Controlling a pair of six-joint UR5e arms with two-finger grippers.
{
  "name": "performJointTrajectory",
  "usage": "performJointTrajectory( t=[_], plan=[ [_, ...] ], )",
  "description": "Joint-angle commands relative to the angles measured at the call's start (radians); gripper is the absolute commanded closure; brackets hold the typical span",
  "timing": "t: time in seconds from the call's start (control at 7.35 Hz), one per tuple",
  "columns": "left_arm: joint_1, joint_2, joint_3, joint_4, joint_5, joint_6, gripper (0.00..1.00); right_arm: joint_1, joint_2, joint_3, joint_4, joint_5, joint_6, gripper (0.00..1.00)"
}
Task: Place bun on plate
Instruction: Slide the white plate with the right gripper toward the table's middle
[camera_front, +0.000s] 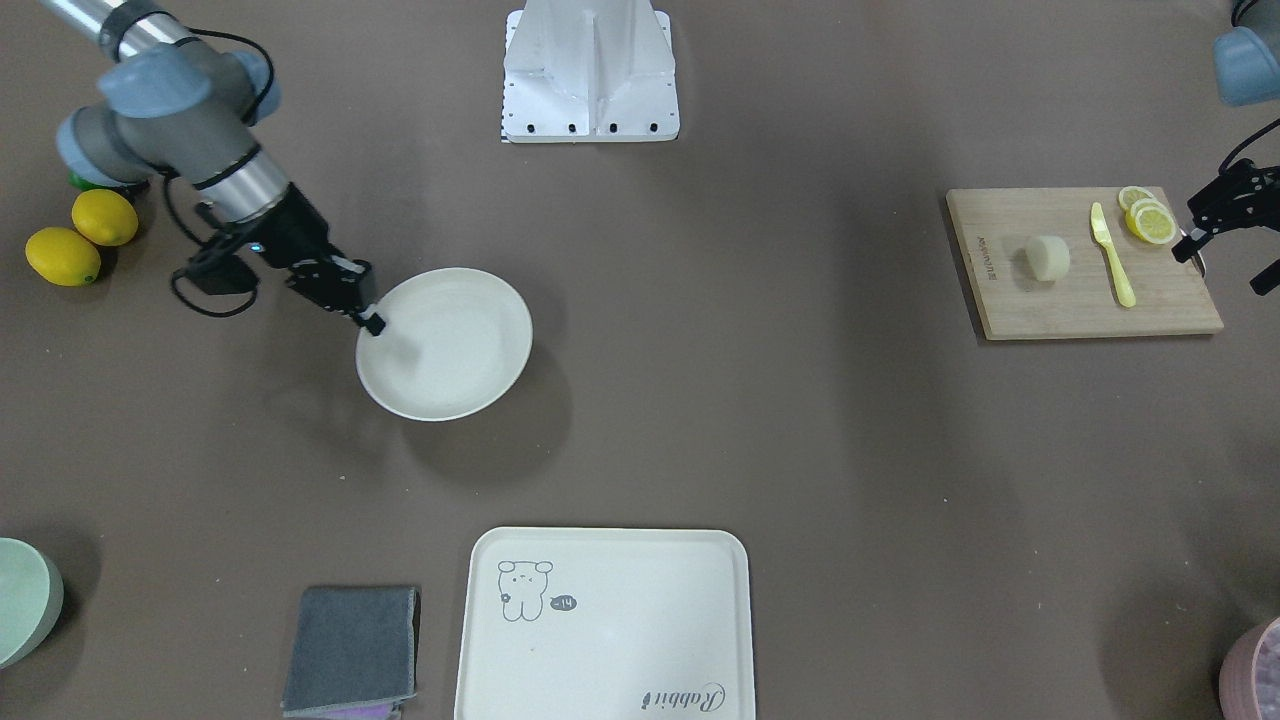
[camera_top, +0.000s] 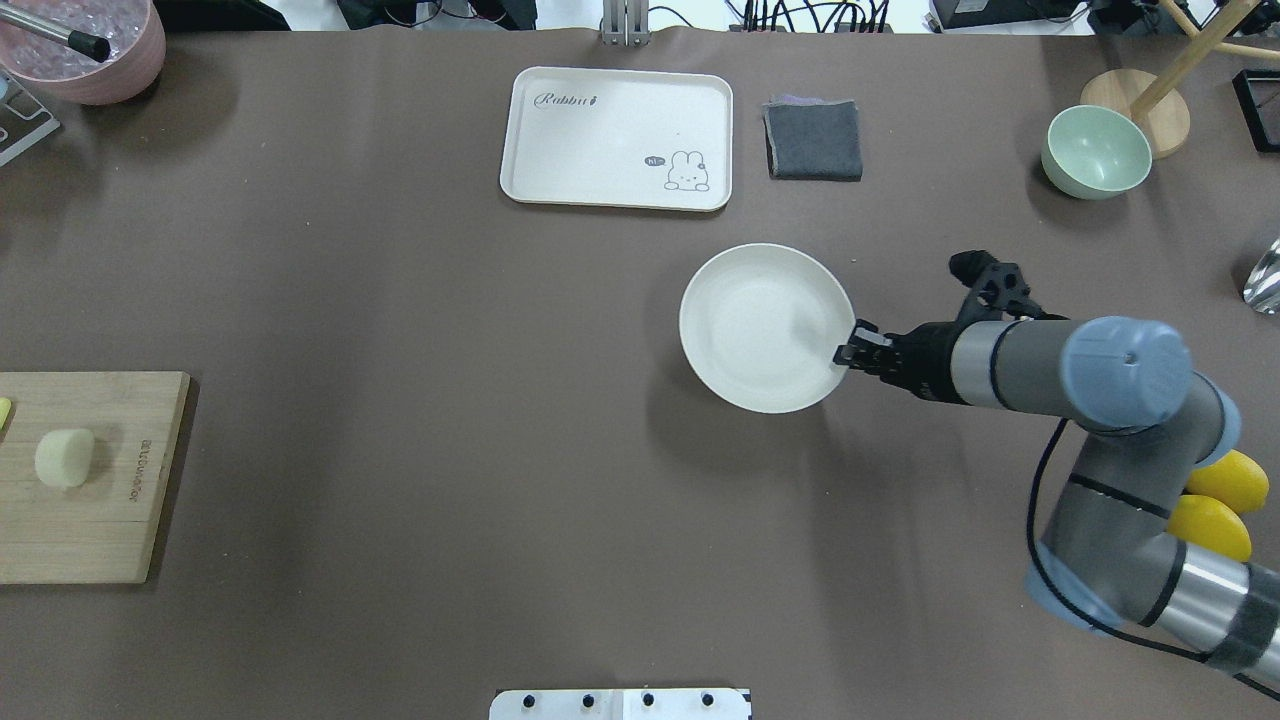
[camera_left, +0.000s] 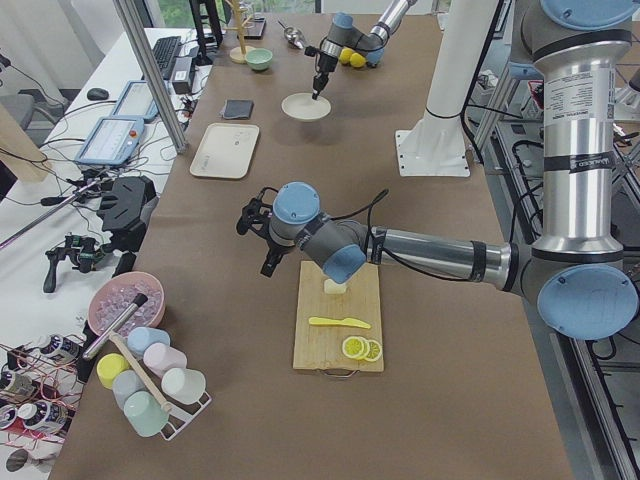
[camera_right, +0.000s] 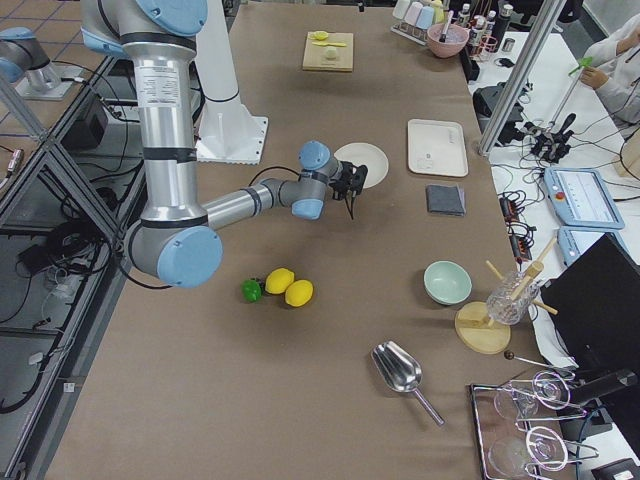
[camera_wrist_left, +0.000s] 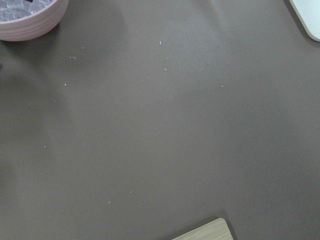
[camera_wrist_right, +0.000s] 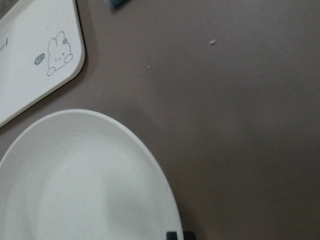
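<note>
Right gripper (camera_front: 370, 322) clamps plate (camera_front: 460, 350) by its 9 o'clock rim, front-facing view.
Bun (camera_front: 1047, 258) lies on cutting board (camera_front: 1080, 300); left gripper (camera_front: 1225, 268), spread, at board's 3 o'clock.

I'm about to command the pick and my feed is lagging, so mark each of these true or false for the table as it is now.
1. The bun lies on the wooden cutting board. True.
2. The plate already holds the bun. False: the plate is empty.
3. The right gripper is at the plate's rim. True.
4. The lemon slices lie on the plate. False: they are on the cutting board, next to the yellow knife.
5. The left gripper holds the bun. False: it is at the board's edge past the lemon slices, well apart from the bun.
</note>
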Motion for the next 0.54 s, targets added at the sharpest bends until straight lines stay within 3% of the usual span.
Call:
performJointTrajectory(
  t=[0.0, 0.14, 0.41],
  plan=[
    [0.003, 0.001, 0.002, 0.001, -0.001, -0.009, 0.02, -0.122, 0.271, 0.046, -0.400, -0.074, 0.137, 1.00],
    [0.004, 0.001, 0.006, 0.003, -0.001, -0.008, 0.02, -0.172, 0.293, 0.038, -0.413, -0.130, 0.145, 1.00],
    [0.006, 0.002, 0.008, 0.001, -0.001, -0.008, 0.02, -0.207, 0.297, 0.008, -0.413, -0.145, 0.136, 1.00]
  ],
)
